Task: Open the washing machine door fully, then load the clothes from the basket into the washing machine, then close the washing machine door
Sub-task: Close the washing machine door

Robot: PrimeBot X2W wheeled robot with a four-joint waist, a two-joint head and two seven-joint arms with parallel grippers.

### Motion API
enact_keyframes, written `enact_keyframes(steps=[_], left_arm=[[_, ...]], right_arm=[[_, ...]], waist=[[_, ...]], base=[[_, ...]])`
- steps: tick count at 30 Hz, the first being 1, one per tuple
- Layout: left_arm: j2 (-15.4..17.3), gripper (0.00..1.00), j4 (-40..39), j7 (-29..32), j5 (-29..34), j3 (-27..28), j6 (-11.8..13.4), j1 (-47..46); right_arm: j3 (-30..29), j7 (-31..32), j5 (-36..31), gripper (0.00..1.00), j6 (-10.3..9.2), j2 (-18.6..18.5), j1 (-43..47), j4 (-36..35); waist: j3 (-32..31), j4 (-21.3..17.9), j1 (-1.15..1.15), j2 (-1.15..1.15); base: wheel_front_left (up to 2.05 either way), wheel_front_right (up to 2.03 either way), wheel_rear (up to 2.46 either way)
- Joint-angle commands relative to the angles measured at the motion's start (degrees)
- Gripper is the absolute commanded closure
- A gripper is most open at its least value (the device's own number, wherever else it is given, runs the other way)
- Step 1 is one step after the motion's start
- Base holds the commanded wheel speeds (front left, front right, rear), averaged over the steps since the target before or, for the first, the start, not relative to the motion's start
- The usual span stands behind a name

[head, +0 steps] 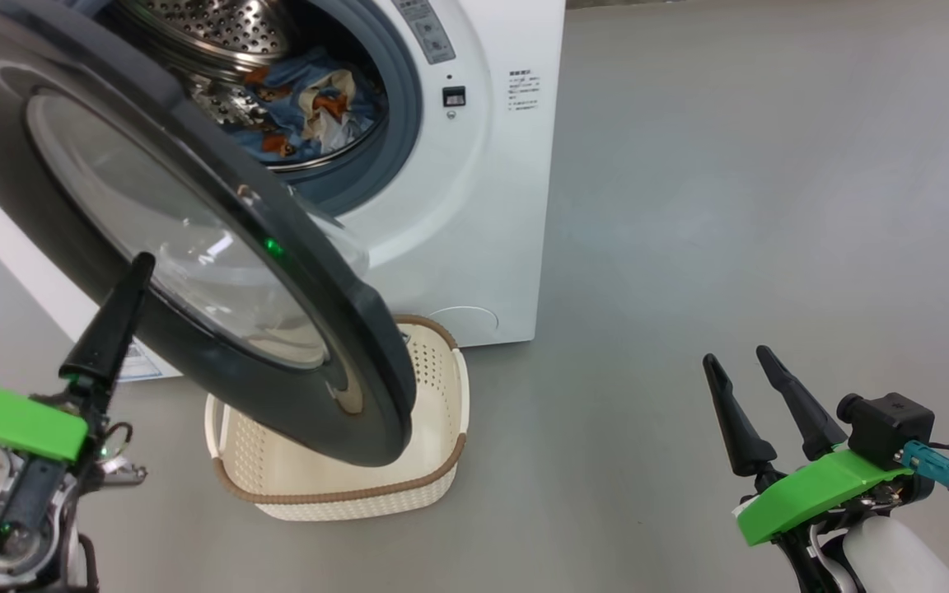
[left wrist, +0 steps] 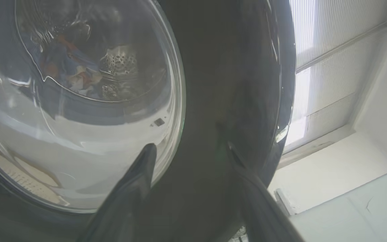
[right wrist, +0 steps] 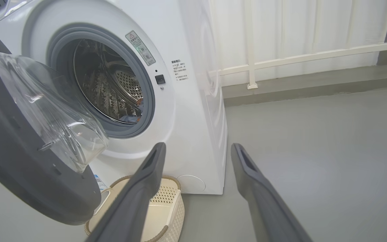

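Observation:
The washing machine (head: 474, 231) stands at the top of the head view with its door (head: 343, 329) swung partway open toward me, above the basket (head: 343, 494). The clothes (head: 310, 107), blue with orange figures, lie inside the steel drum. The part of the basket's inside that shows holds nothing. My left gripper (left wrist: 188, 148) is open, its fingertips close against the door's black outer rim beside the glass; one finger (head: 116, 317) rises at the lower left. My right gripper (head: 736, 356) hangs open and holds nothing, over the floor to the machine's right.
Grey floor (head: 771, 206) stretches to the right of the machine. In the right wrist view a white railing (right wrist: 297, 57) and a pale curtained wall stand behind it. The basket (right wrist: 168, 198) sits against the machine's front, under the door (right wrist: 18, 161).

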Motion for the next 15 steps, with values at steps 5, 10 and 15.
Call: enact_keyframes(steps=[5,10,15], left_arm=[[5.75,0.0,-7.29,-12.85,11.7,-4.37,-0.37,4.52],[8.38,0.0,-7.47,-22.3,15.77,-9.47,-0.37,7.19],[11.6,0.0,-5.01,-32.5,17.69,-14.1,-0.38,8.74]], right_arm=[[-0.17,-0.47,-1.02,0.0,0.31,-0.8,-0.16,-2.42],[-0.4,-0.47,-1.2,0.0,0.31,-0.93,-0.07,-2.79],[-0.2,-0.47,-1.19,0.0,0.31,-1.23,0.22,-2.95]], waist=[[0.29,1.48,0.0,0.0],[0.1,2.05,0.0,0.0],[-0.35,2.08,0.0,0.0]], base=[[0.0,0.0,0.0],[0.0,0.0,0.0],[0.0,0.0,0.0]])
